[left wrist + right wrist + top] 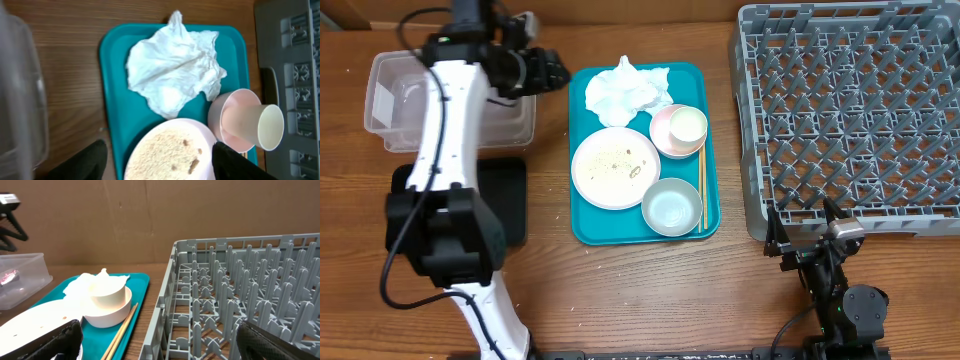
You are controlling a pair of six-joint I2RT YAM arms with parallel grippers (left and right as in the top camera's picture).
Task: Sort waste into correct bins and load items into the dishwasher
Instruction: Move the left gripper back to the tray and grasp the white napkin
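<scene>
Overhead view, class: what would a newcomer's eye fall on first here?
The big grey dish rack fills the right side. At centre, a teal tray carries a crumpled white napkin at its far end and a crumb-speckled plate below it.

Wood-grain tabletop (620, 290), warm brown, grain running left to right, fills whole view from above. Past its far edge I see plain brown wall (125, 215), matte, few faint marks. Light even, shadows soft.
</scene>
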